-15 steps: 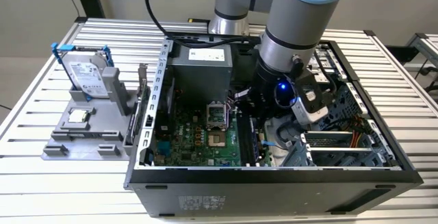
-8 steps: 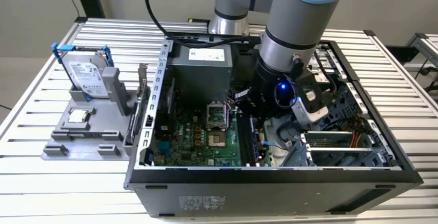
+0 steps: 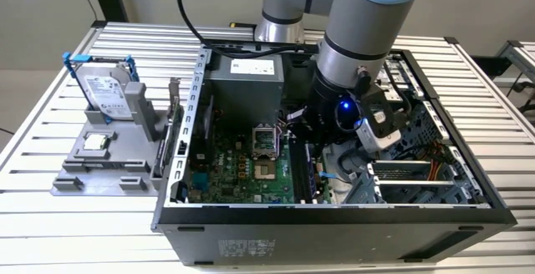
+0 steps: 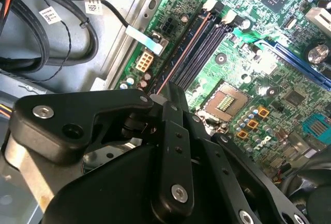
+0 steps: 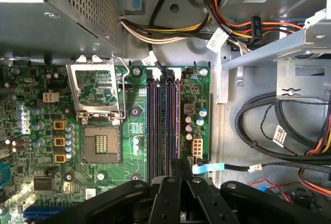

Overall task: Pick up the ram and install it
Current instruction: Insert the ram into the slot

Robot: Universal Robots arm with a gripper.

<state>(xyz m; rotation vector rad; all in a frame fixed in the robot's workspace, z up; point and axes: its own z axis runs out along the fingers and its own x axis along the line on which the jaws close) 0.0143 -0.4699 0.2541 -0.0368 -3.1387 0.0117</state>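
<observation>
Ram [image 5: 171, 125]: thin stick seated on edge in the motherboard [image 5: 103, 131] memory slots [image 5: 158, 125], long axis parallel to them, beside the empty processor socket [image 5: 101, 146]. Claw [image 5: 178, 175]: closed on ram's near end. Cable labels unreadable.

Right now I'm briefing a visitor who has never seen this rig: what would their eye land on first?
First, the big arm plunging into the open computer case on the slatted table. Then the green motherboard, where the gripper sits at the memory slots with the ram standing along one of them. On the exterior view's left, a hard drive stands upright in a grey holder.
</observation>
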